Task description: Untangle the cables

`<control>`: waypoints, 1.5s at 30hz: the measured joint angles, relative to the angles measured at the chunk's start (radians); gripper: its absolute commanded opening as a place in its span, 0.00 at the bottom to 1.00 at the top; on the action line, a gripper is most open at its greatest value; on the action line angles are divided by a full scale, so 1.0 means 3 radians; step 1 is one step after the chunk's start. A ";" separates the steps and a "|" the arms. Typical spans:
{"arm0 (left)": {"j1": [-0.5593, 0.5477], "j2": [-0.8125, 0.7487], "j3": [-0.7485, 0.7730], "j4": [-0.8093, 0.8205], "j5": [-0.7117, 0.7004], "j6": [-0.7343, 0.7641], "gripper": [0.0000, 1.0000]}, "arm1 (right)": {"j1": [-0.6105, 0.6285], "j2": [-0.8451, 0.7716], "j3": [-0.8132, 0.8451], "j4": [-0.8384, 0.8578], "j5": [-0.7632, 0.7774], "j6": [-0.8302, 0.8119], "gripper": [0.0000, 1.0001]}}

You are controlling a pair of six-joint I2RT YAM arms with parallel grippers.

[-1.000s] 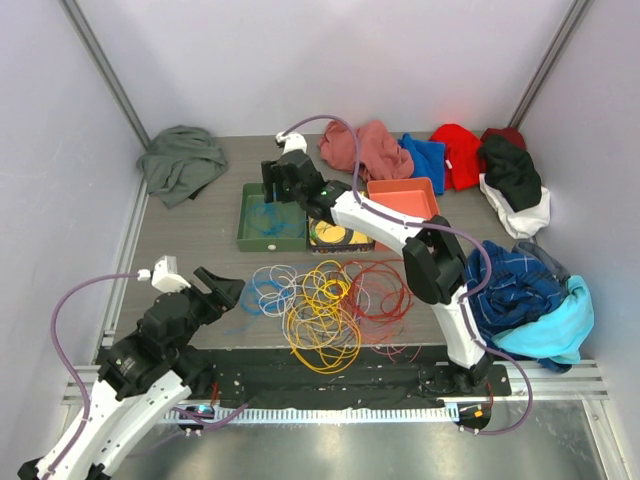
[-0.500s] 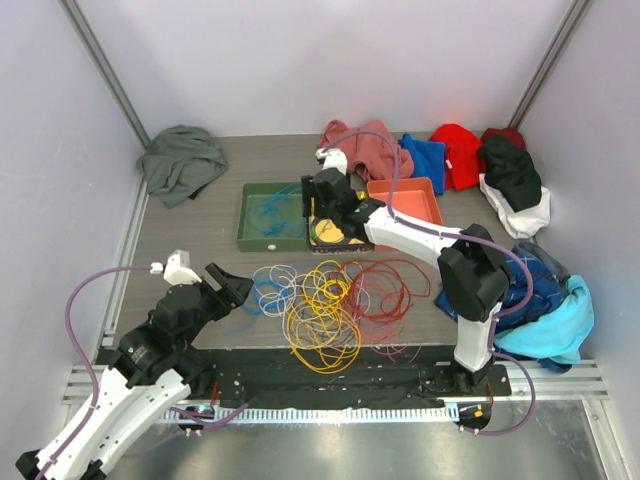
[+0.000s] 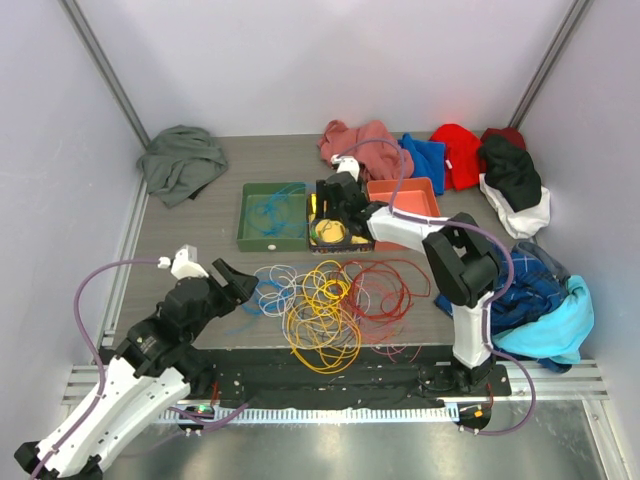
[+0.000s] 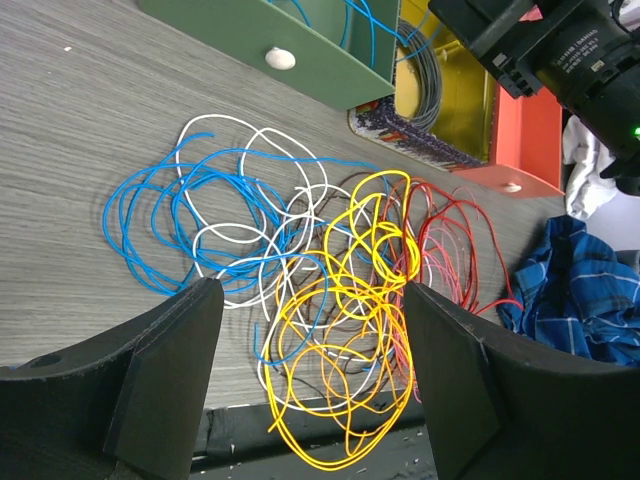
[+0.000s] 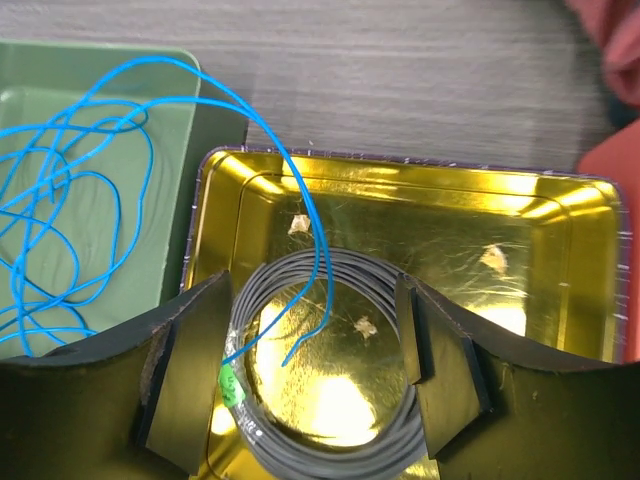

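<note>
Grey wood-grain table (image 3: 200, 225), tangled multicoloured cables (image 3: 325, 300), loose overlapping loops

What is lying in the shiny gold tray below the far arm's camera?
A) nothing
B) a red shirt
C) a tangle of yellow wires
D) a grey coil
D: the right wrist view shows a grey coil lying in the gold tray, a blue cable trailing over it.

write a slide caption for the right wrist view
Open right claw above a gold tray holding a grey coil, a blue cable trailing in from the green tray.
</note>
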State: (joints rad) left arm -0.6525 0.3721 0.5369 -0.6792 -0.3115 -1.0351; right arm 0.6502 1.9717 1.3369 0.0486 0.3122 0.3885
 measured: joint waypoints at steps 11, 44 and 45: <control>0.0000 0.0217 0.0000 0.0125 0.0004 0.0060 0.77 | -0.0113 0.0420 0.0139 0.0106 -0.0146 0.0062 0.45; 0.0000 -0.0154 -0.0042 0.0065 -0.0014 0.0071 0.77 | 0.0462 -0.0183 0.0453 0.0641 -0.0398 0.0141 0.01; 0.0000 -0.0178 -0.0042 0.0045 -0.0027 0.0071 0.77 | 0.0474 -0.0135 0.0535 0.0624 -0.0411 0.0130 0.01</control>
State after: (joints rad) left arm -0.6525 0.3187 0.5243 -0.6659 -0.3195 -1.0138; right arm 0.7925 1.9312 1.4975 0.2359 0.1890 0.4274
